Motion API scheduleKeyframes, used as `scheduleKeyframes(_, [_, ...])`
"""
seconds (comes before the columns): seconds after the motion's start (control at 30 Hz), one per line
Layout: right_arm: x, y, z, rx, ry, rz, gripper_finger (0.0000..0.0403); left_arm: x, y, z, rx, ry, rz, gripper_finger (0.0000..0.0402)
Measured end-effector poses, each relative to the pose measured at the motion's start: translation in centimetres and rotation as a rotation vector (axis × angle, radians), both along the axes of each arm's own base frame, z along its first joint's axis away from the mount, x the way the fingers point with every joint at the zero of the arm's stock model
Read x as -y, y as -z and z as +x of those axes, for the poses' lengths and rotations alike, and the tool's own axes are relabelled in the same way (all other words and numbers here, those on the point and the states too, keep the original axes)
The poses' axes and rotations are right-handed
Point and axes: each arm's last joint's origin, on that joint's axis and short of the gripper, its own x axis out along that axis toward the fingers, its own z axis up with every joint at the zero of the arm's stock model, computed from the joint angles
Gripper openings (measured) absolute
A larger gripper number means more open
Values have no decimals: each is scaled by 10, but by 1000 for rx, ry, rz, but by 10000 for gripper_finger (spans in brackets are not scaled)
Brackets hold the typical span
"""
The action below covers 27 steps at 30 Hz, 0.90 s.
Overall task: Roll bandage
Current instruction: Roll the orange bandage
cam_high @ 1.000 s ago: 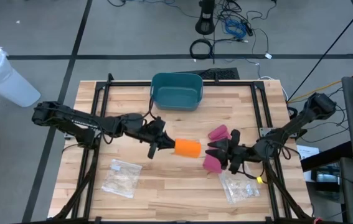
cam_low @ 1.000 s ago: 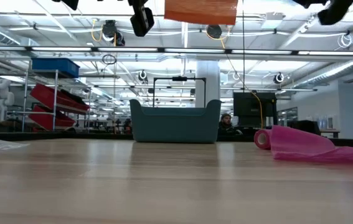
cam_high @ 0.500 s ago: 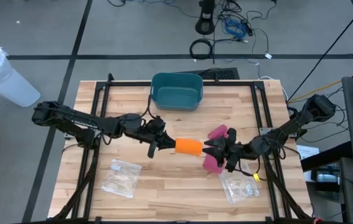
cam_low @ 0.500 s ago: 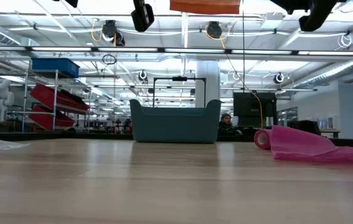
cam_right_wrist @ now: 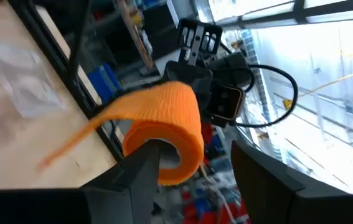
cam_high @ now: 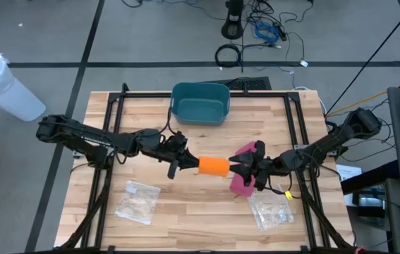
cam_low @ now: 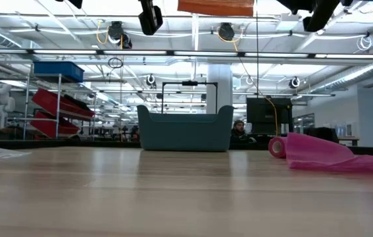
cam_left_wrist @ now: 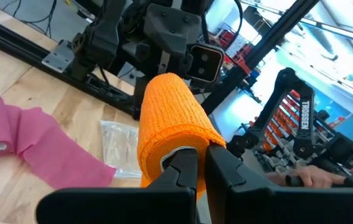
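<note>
Now we hold the orange elastic bandage roll (cam_high: 213,166) aloft at frame centre, left gripper (cam_high: 184,165) pinching its core, right gripper (cam_high: 238,168) spread around its far end, where a careless squeeze could flatten it.

I work in a big robotics lab: strip-lit ceiling (cam_low: 193,56), far shelving with red bins (cam_low: 58,105), floor cables (cam_high: 267,32).

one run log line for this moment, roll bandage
left end effector: shut on orange bandage roll, mid-air | right end effector: open at roll's far end | pink bandage: on table
</note>
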Motion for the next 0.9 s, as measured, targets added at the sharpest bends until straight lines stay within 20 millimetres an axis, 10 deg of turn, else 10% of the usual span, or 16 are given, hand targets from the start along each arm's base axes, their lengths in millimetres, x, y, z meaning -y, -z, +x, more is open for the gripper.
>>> scheduleKeyframes(0.3, [3, 11, 9, -32, -10, 38, 169, 2, 17, 11, -67, 9, -27, 8])
scheduleKeyframes(0.6, [3, 14, 11, -30, -28, 245, 15, 2, 19, 13, -60, 9, -28, 8])
scheduleKeyframes(0.9, [4, 15, 11, -32, -42, 386, 8, 2, 18, 14, -38, -18, -29, 42])
